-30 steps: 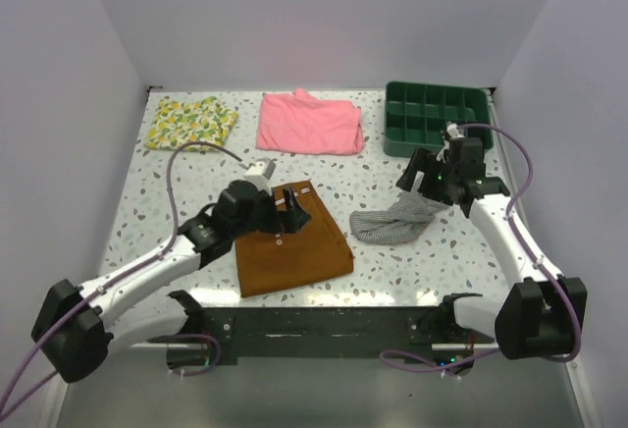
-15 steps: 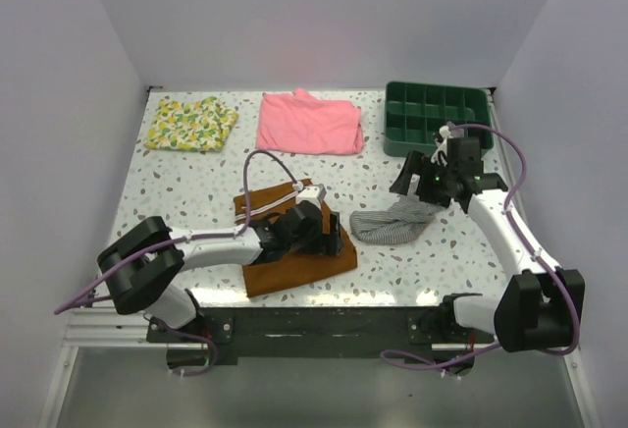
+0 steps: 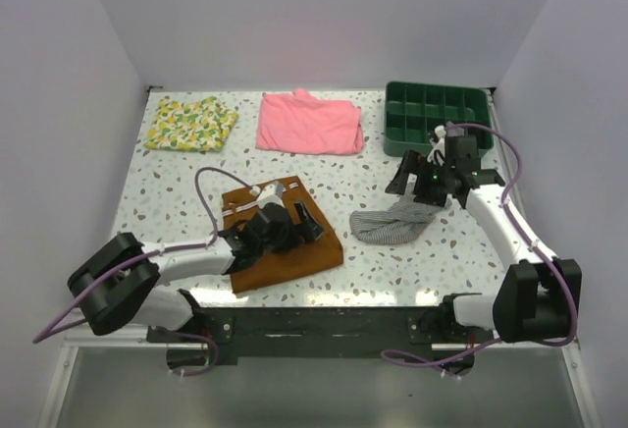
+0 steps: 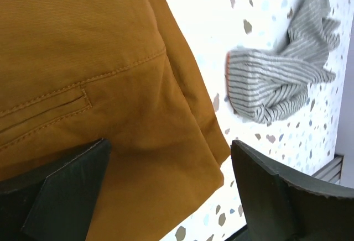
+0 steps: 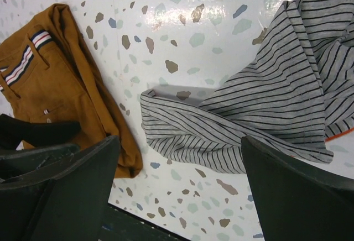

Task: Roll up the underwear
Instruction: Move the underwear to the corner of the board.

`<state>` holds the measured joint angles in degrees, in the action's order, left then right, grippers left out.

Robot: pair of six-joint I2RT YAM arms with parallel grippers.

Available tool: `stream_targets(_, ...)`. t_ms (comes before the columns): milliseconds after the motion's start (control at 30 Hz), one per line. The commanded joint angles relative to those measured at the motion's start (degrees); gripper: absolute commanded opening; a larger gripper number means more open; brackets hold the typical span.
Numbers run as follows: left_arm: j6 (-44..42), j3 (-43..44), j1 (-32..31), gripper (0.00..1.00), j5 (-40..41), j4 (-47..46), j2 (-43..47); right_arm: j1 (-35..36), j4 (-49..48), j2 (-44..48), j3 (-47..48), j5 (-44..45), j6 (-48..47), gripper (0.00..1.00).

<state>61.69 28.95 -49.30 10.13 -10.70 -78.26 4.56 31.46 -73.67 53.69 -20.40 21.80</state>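
The underwear (image 3: 395, 222) is a crumpled, twisted grey-and-white striped heap on the speckled table, right of centre. It also shows in the left wrist view (image 4: 282, 80) and in the right wrist view (image 5: 265, 114), with a reddish mark at its edge. My right gripper (image 3: 417, 178) hovers open and empty just behind it (image 5: 180, 186). My left gripper (image 3: 292, 227) is open low over the rust-brown shorts (image 3: 280, 246), left of the underwear. In the left wrist view the left gripper (image 4: 171, 191) straddles the right edge of the shorts (image 4: 110, 75) with nothing held.
A green compartment tray (image 3: 437, 119) stands at the back right. A pink folded garment (image 3: 309, 124) lies at back centre and a yellow patterned cloth (image 3: 191, 124) at back left. The black front rail (image 3: 324, 325) runs along the near table edge.
My left arm has swung and drawn back leftward over the brown shorts, which have shifted slightly left. My right gripper has edged a little left near the underwear, which lies as before.
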Motion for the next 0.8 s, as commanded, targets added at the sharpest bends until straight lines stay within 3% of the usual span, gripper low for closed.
stream_targets(0,1.50,-5.13,4.73,0.99,6.04,16.39,1.17,0.19,0.00,-0.16,3.08,-2.80,-0.01,0.95)
stream_targets(200,0.71,-4.95,11.32,1.00,6.04,20.45,6.09,0.80,0.09,-0.16,3.35,-3.41,0.35,0.95)
stream_targets(767,-5.69,-8.38,35.58,1.00,-2.48,18.52,13.13,4.32,-0.09,0.19,3.70,-2.80,2.02,0.95)
